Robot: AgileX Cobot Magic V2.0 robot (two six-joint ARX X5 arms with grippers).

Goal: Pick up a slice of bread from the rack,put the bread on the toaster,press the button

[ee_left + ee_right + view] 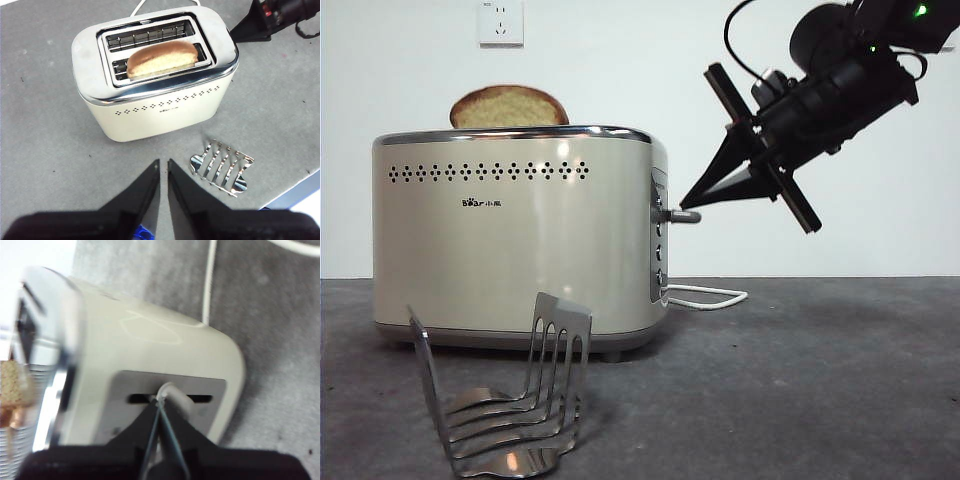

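One slice of bread (509,106) sits in the toaster (520,240), so the right gripper (688,203), fingers together, rests its tips atop the lever knob (682,216) to press, while the left gripper (163,167) waits nearly closed.

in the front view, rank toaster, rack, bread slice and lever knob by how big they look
1. toaster
2. rack, though it stands nearer the camera
3. bread slice, only its top showing
4. lever knob
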